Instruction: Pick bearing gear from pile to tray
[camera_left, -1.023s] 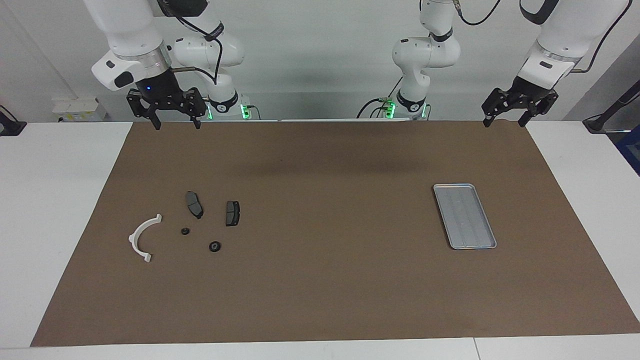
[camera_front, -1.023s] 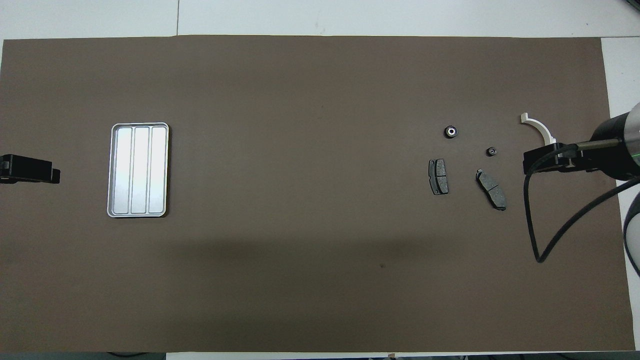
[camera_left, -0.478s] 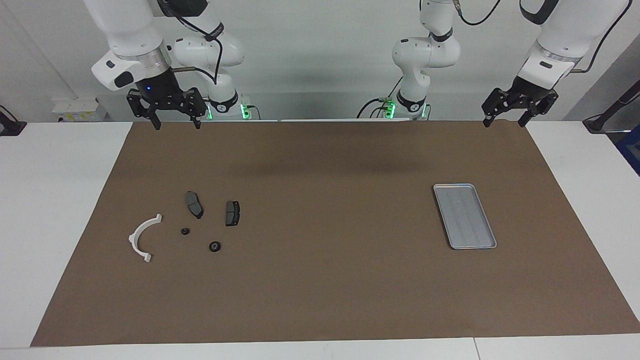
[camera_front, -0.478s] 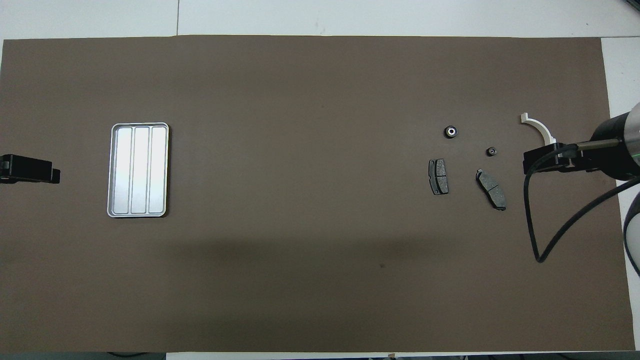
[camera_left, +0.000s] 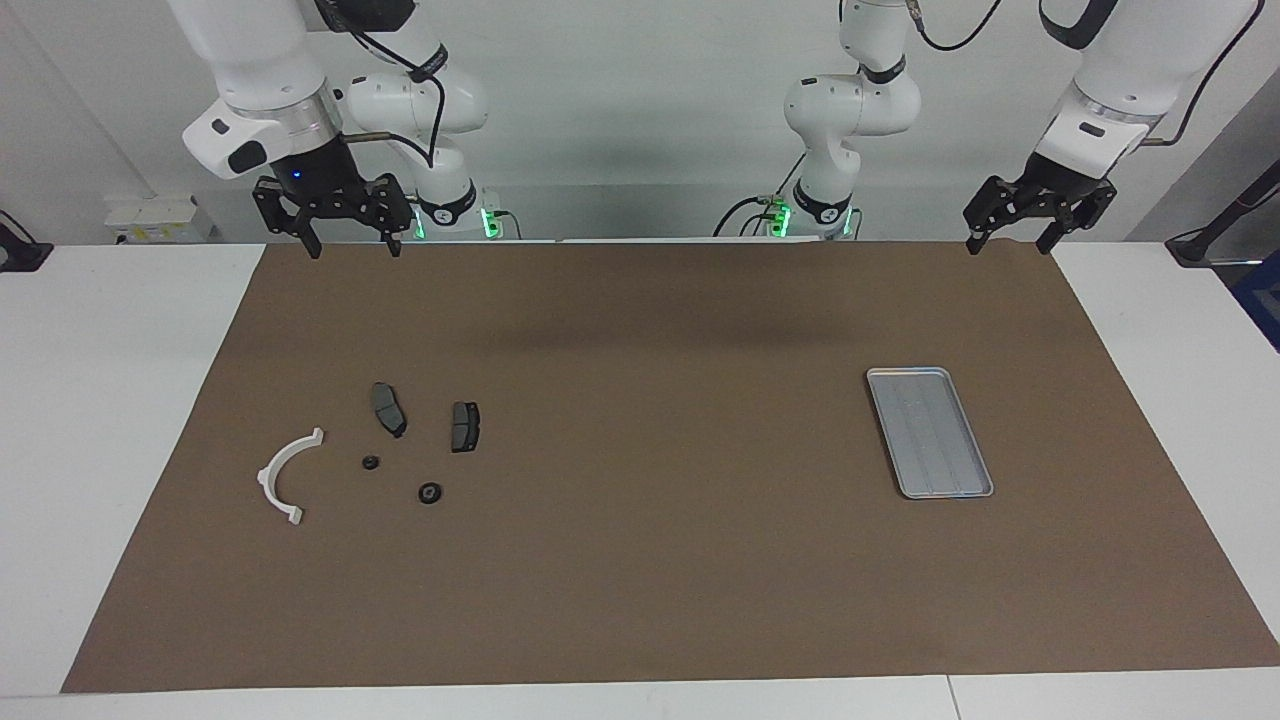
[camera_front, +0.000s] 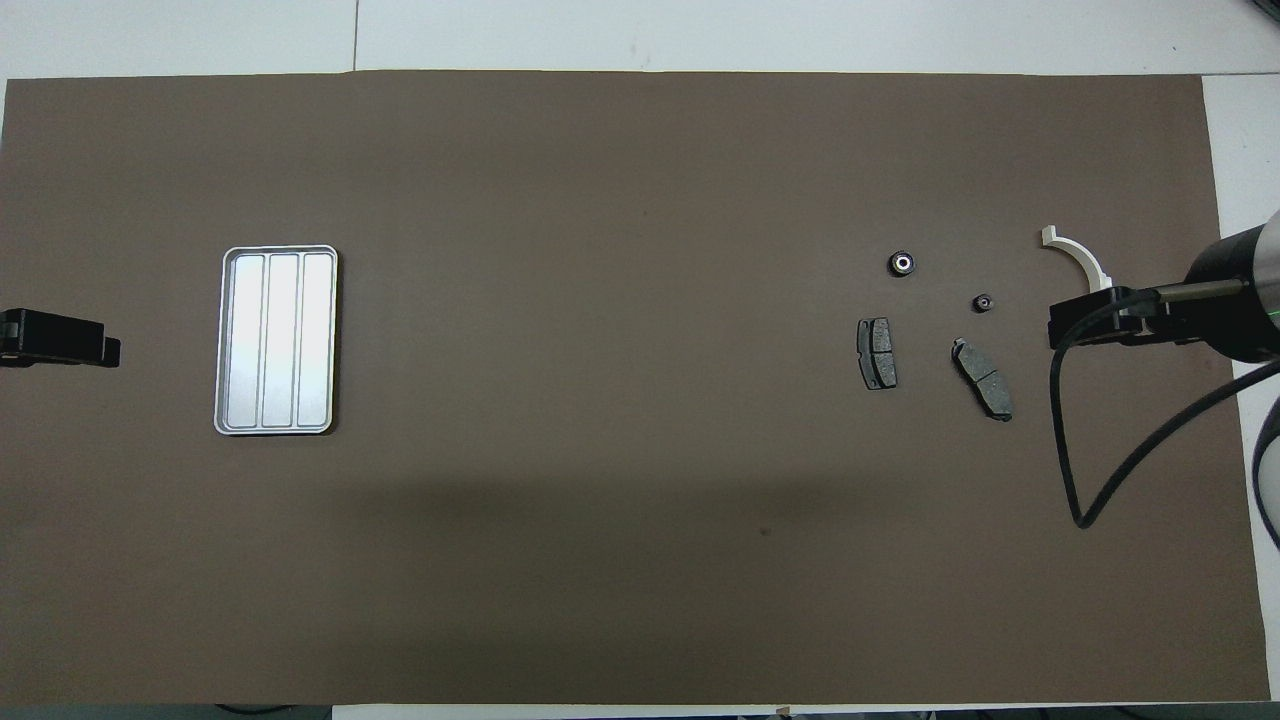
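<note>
Bearing gear (camera_left: 430, 493) lies on the brown mat (camera_left: 640, 560) among the scattered parts, well apart from the tray (camera_left: 929, 432). Right gripper (camera_left: 354, 246) and left gripper (camera_left: 1009, 243) hang raised, wide open, empty.

A broad brown mat (camera_left: 650, 520) lies flat across the white tabletop (camera_left: 110, 420), covering nearly all of it and leaving pale strips bare at both ends. On the wall side of the tabletop, toward the right arm's end, a small white box (camera_left: 155, 217) sits against the wall. At the tabletop's other end, a dark stand (camera_left: 1215, 235) leans in at the corner.
</note>
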